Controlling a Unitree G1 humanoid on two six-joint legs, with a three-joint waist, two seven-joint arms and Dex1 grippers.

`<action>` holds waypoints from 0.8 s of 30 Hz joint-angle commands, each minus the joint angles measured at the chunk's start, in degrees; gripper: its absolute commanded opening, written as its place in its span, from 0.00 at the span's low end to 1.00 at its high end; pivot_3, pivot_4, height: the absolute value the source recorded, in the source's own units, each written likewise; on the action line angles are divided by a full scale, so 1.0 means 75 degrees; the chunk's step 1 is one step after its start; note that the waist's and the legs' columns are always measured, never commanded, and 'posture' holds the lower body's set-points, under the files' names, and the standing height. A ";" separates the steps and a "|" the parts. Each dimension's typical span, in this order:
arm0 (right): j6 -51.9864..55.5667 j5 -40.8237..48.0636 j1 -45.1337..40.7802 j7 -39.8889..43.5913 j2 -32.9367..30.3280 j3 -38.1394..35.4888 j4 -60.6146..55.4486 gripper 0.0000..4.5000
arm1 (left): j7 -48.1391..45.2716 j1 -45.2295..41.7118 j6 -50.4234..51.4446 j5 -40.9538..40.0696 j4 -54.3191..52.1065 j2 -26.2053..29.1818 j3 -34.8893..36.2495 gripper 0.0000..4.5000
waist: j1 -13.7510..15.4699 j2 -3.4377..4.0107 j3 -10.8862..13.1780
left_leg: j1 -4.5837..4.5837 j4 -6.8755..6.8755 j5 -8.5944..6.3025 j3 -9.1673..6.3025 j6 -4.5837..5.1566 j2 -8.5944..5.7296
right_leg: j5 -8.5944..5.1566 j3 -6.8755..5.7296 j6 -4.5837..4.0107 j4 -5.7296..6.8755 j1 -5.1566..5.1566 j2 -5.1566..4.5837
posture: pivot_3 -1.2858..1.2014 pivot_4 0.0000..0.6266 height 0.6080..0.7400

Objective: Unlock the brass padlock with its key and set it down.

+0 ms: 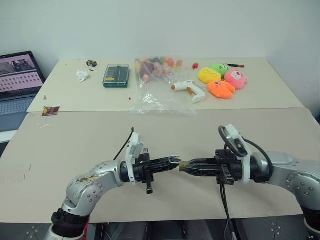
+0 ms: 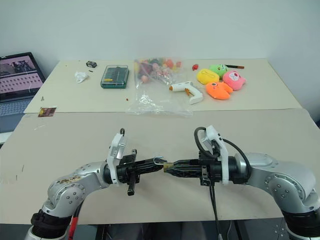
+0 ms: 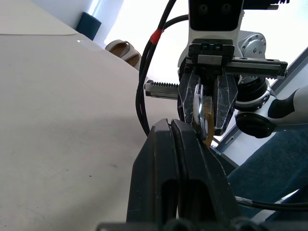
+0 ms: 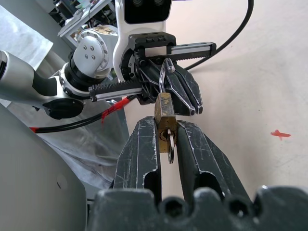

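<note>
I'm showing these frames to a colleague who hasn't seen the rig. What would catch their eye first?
Most striking are the two grippers meeting tip to tip over the near table: the right gripper clamps the brass padlock, while the shut left gripper rests beside its silvery shackle. At the far edge lie bright plush toys and a clear bag of colourful bits.

padlock point(image 4: 164, 111) between left claw point(image 1: 172, 162) and right claw point(image 1: 183, 165), above table point(image 1: 75, 145)

A robotics lab or test room: a plain beige worktop point(image 1: 75, 150) against a bare white wall, a laptop point(image 1: 17, 82) at ten o'clock, a screwdriver-bit case point(image 1: 116, 75) and plush toys point(image 1: 222, 80) at twelve to one.
</note>
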 commanded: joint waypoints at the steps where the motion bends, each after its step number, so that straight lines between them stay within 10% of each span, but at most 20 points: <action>1: -0.0143 -0.0066 0.0128 0.0199 -0.0120 -0.0138 -0.0170 0.03 | -0.0032 -0.0036 -0.0014 -0.0112 -0.0151 -0.0077 0.0062 0.02 | 0.0003 0.0000 0.0000 | 0.0000 0.0000 0.0000 0.0000 0.0000 0.0000 | 0.0000 0.0000 0.0000 0.0000 0.0000 0.0000 | 0.52 0.24 1.00; 14: -0.0155 -0.0466 0.0068 0.0551 -0.0215 -0.0188 0.0331 0.03 | 0.0156 0.0016 -0.0169 0.0220 -0.0167 0.0007 0.0163 0.02 | 0.0000 0.0000 0.0000 | 0.0000 0.0000 0.0000 0.0000 0.0000 0.0000 | 0.0000 0.0001 0.0000 0.0000 0.0001 0.0000 | 0.52 0.24 1.00; 24: -0.0136 -0.0858 -0.0361 0.1152 -0.0364 0.0104 0.1080 0.03 | -0.0334 0.0247 -0.0992 0.0959 -0.0006 0.0537 0.0701 0.74 | -0.0012 0.0000 0.0000 | 0.0000 -0.0001 0.0000 0.0001 -0.0001 0.0001 | 0.0000 0.0000 -0.0001 0.0000 -0.0001 0.0000 | 0.52 0.24 1.00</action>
